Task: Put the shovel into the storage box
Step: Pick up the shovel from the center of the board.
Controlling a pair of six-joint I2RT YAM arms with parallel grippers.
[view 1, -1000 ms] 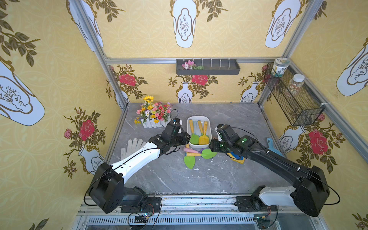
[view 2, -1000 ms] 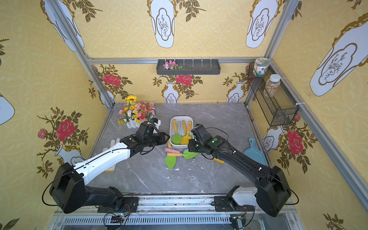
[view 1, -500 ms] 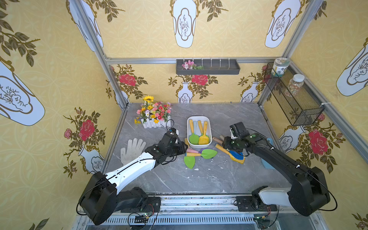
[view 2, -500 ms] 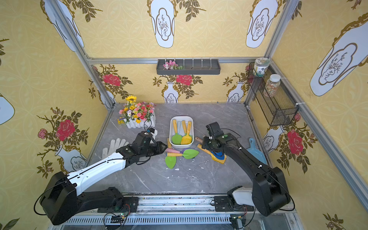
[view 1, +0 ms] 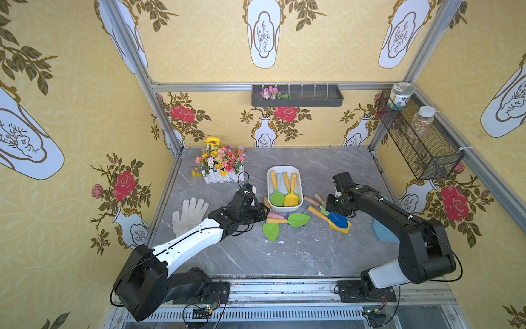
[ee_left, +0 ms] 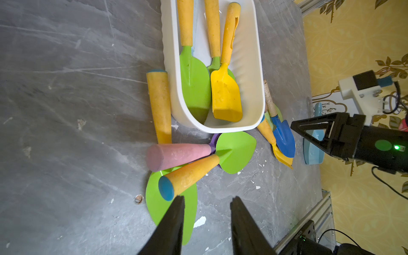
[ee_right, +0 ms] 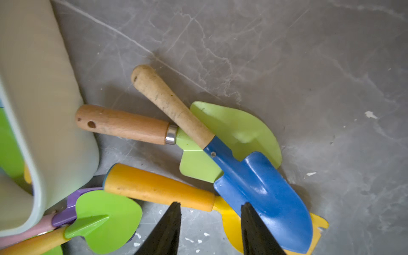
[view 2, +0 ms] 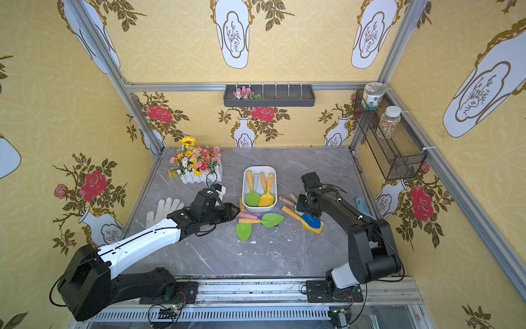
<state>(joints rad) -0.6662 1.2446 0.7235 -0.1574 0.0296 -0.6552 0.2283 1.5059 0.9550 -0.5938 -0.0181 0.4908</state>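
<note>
The white glossy rounded storage box [view 1: 284, 168] holds four tools [view 1: 277, 198]. The left gripper [ee_left: 207, 198], spread and empty, faces the orange-handled green plastic shovel [ee_left: 189, 174] lying near it. The right gripper [ee_right: 211, 205], also spread, hovers over the blue metal shovel [ee_right: 260, 183]. Next, probably: advance and pinch one handle.

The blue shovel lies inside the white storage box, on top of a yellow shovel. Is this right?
Not inside: the right wrist view shows the blue shovel on the table, outside the storage box. It does lie on top of a yellow shovel.
</note>
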